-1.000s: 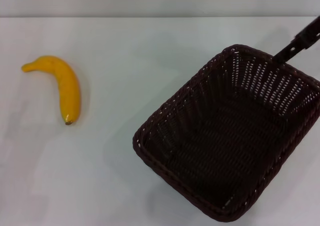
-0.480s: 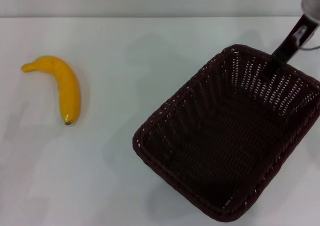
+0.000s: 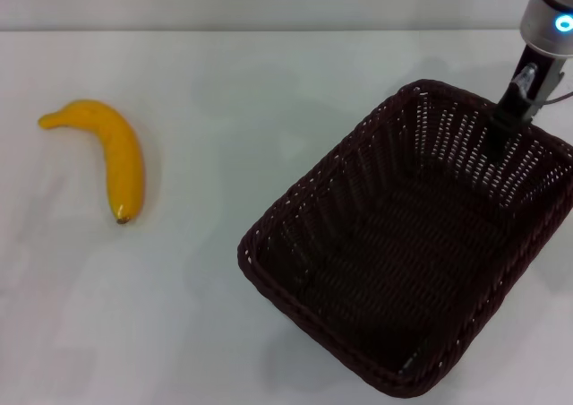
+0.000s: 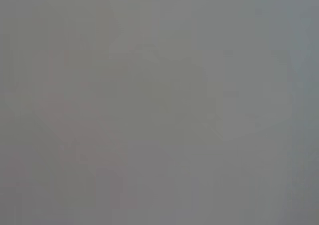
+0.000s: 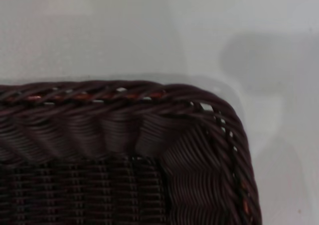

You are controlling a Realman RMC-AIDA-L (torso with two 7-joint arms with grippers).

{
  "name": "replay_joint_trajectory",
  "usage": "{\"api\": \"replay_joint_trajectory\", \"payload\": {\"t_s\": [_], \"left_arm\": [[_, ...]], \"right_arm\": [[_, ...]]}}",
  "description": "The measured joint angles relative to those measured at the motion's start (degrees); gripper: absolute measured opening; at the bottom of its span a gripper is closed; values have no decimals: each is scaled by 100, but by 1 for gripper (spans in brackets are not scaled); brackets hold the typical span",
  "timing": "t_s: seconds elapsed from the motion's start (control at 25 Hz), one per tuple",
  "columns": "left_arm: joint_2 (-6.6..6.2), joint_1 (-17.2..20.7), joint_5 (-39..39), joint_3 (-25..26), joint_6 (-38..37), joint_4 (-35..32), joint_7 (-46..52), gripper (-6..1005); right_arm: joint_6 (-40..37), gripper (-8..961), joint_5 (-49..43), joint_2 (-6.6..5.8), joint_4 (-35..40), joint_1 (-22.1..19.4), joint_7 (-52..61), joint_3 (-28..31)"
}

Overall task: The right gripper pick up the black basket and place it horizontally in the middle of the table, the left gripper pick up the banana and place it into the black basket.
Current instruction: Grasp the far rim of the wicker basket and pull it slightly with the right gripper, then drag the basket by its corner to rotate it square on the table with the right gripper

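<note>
The black basket (image 3: 356, 183) sits on the white table (image 3: 224, 100) at the right, turned diagonally and empty. My right gripper (image 3: 505, 125), on a wrist with a blue light, reaches down from the upper right to the basket's far rim. The right wrist view looks closely down on a corner of the basket's braided rim (image 5: 99, 93) with bare table (image 5: 99, 31) beyond it. The banana (image 3: 118, 158) lies on the table at the far left, dark tip toward me, well apart from the basket. My left gripper is out of view; its wrist view shows only plain grey.
The table's far edge (image 3: 269, 30) runs along the top of the head view. White tabletop lies between the banana and the basket.
My right arm has come in from the upper right and lowered onto the basket's far rim; its blue-lit wrist now shows. The basket and banana have not moved.
</note>
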State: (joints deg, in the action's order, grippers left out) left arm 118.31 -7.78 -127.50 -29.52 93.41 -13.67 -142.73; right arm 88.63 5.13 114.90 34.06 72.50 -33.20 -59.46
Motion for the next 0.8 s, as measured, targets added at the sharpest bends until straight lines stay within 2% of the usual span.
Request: {"api": "replay_joint_trajectory", "payload": {"t_s": [0.12, 0.4, 0.56, 0.68, 0.8], "left_arm": [[-11, 43, 27, 36, -10, -144, 1, 875], [-119, 120, -88, 59, 42, -306, 10, 876], [-140, 193, -90, 92, 51, -450, -20, 876], [-158, 214, -91, 259, 79, -465, -63, 876], [-188, 229, -75, 358, 87, -466, -146, 876]], "right_arm": [[76, 605, 36, -6, 23, 10, 360, 40], [273, 457, 120, -8, 86, 87, 1203, 324], [414, 372, 128, -7, 98, 123, 1649, 900], [577, 244, 131, -17, 355, -25, 2099, 1238], [850, 242, 154, 0, 838, -283, 2477, 1568]]}}
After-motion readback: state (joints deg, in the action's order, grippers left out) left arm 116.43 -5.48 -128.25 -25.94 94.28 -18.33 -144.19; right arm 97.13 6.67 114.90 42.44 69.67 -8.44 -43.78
